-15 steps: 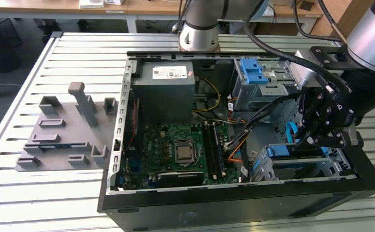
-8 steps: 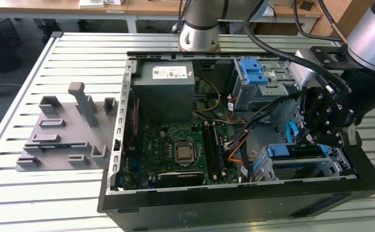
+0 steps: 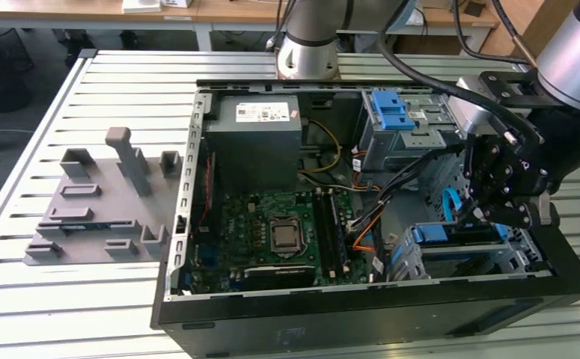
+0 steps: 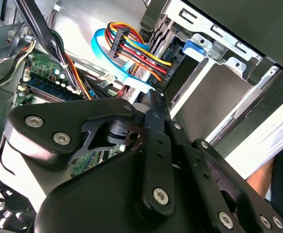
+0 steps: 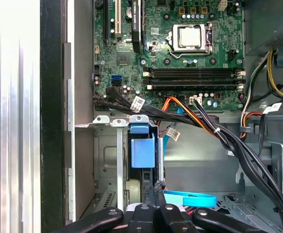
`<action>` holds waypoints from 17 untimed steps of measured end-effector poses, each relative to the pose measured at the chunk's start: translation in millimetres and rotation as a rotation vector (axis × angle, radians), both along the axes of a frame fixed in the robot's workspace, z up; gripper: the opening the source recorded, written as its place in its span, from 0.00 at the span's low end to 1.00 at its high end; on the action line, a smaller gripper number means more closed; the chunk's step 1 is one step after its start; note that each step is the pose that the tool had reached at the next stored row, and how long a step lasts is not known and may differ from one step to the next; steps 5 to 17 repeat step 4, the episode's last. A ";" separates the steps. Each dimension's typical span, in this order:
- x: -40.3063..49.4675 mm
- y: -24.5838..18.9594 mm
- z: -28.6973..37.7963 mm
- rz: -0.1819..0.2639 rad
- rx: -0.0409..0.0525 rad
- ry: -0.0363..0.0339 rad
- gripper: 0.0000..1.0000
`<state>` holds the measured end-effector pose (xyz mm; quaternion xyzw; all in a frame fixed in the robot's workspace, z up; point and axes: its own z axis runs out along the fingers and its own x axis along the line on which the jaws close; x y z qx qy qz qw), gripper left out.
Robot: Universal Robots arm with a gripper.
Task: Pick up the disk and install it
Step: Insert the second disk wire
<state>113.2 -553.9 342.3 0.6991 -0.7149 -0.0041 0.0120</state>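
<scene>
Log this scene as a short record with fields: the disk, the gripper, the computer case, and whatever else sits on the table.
disk: disk in a blue plastic carrier frame, sitting in the lower metal drive bay, blue end showing
gripper: black gripper, right at the carrier's blue end, over the bay
case: open black computer case, green motherboard exposed
cable: light-blue flat cable, lying beside the gripper
table: slatted metal table; grey plastic fixture on it, to the exterior view's left of the case
</scene>
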 end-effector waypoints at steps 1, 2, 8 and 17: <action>0.0 0.0 0.1 0.000 0.0000 0.0000 0.11; 0.0 0.0 0.1 0.000 -0.0001 0.0000 0.11; 0.0 0.0 0.2 0.000 0.0000 0.0000 0.11; 0.0 0.0 0.2 0.000 0.0000 0.0000 0.11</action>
